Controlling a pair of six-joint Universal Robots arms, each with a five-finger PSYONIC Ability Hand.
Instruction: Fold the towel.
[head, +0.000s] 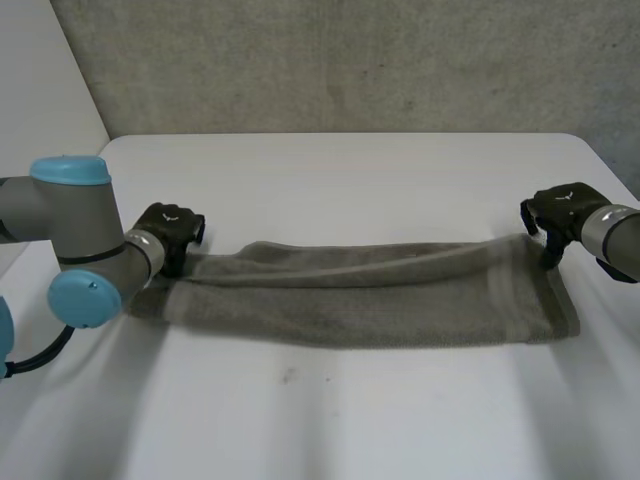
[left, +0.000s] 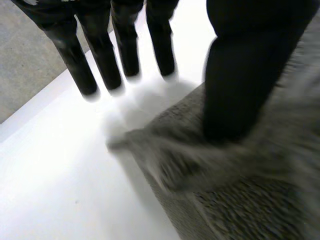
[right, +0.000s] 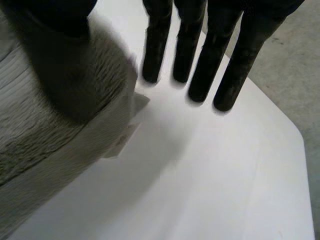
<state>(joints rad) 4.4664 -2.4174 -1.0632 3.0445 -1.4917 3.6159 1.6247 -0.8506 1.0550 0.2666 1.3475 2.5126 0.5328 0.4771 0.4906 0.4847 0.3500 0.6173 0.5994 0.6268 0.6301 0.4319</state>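
Note:
A grey towel (head: 370, 295) lies as a long folded strip across the white table (head: 350, 170). My left hand (head: 170, 232) is at the strip's left end and my right hand (head: 560, 212) at its right end. In the left wrist view the left hand's fingers (left: 105, 60) stand straight over bare table just beyond the towel's corner (left: 165, 150), and the thumb (left: 245, 75) is down on the cloth. In the right wrist view the right hand's fingers (right: 200, 60) are straight above the table beside the towel's end (right: 50, 130), the thumb (right: 55, 15) over the cloth. Neither hand pinches the towel.
A grey wall (head: 350, 60) runs behind the table's far edge. Bare tabletop lies in front of and behind the towel. The table's right corner (right: 300, 135) lies beyond my right hand's fingertips.

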